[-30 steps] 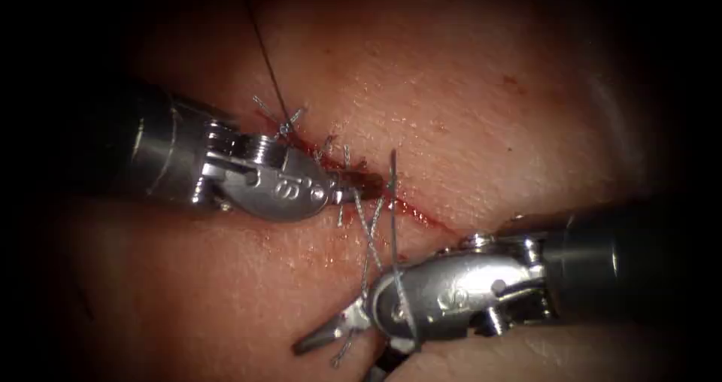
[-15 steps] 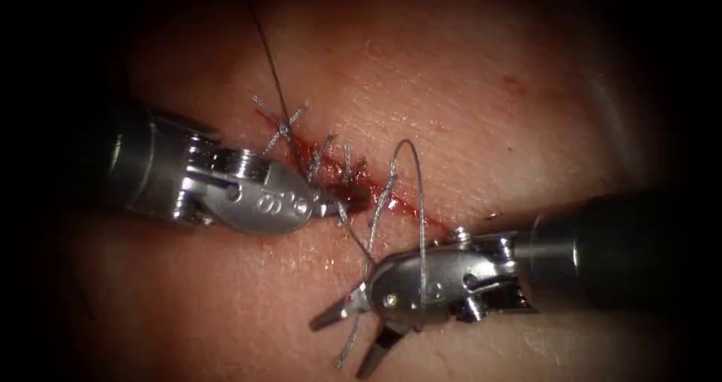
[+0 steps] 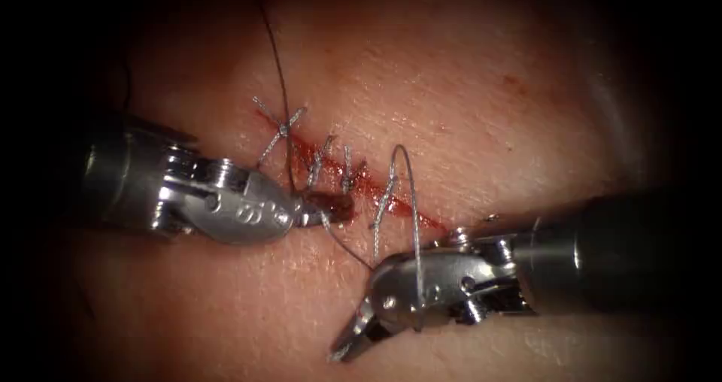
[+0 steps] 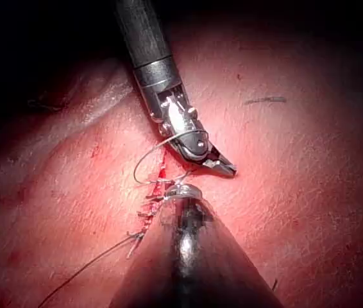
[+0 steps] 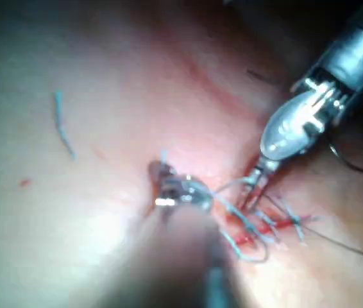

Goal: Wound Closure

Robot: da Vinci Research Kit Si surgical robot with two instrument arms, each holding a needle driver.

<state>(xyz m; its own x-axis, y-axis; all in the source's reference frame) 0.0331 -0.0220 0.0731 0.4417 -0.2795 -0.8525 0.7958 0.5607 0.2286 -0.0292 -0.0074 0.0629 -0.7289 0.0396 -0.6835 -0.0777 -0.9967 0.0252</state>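
The tissue (image 3: 466, 111) bears a red cut (image 3: 359, 188) with several knotted stitches (image 3: 280, 126) along it. My left tool (image 3: 320, 216) comes in from the left with its tip at the cut, jaws shut on the thread. A thin strand runs from there to my right tool (image 3: 350, 343), which lies below and right of the cut. A loop of thread (image 3: 412, 201) arches from the cut and wraps over its body. Its jaws are closed where the thread's short end lay. The left wrist view shows the right tool (image 4: 227, 168) and the loop (image 4: 144, 163).
A dark thread (image 3: 277, 59) runs from the cut up and out of view. Red fluid (image 3: 331, 205) pools at the cut by the left tool's tip. A cut end of thread (image 5: 61, 125) lies loose on the tissue.
The right tool's jaws have gone from wide open to shut around the thread's short end. The left tool drew back to the left, and the loop stays around the right tool.
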